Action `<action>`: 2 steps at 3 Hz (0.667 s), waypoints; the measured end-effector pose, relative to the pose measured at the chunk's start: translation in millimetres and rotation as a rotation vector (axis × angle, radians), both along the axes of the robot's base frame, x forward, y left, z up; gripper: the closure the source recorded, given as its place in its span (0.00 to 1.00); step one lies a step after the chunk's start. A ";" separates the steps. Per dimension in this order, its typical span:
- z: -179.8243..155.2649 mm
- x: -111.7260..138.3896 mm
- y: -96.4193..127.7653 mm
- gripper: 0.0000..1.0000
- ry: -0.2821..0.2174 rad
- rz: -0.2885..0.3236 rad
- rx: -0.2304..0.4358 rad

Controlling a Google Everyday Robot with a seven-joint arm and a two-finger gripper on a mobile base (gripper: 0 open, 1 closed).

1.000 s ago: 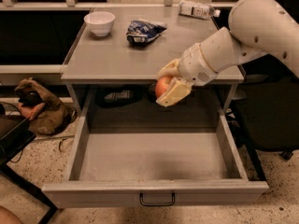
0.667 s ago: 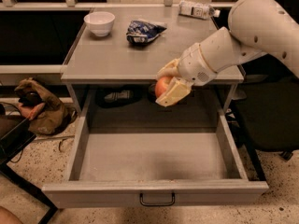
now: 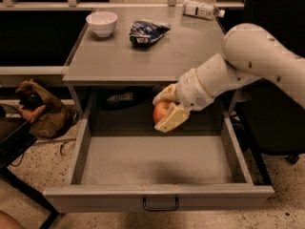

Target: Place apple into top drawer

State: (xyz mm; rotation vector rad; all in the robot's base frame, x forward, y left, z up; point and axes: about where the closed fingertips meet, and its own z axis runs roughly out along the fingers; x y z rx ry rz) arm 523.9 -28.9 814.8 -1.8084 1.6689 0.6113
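Under the worktop (image 3: 190, 56), mid-frame, the tool (image 3: 163, 109) holds the apple (image 3: 159, 111) tight, now lower over the open top drawer (image 3: 157, 194).

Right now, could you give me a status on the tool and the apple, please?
Tool shut on apple, above the rear of the open top drawer. Apple not yet released. Nothing in the way below.

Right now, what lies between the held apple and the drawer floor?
Nothing; camera view shows the hand gripping the apple over the bare floor of the top drawer.
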 end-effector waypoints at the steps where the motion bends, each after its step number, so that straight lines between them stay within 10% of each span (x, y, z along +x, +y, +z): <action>1: -34.6 -15.1 9.6 1.00 0.055 0.071 0.023; 2: -34.6 -15.1 9.6 1.00 0.055 0.071 0.023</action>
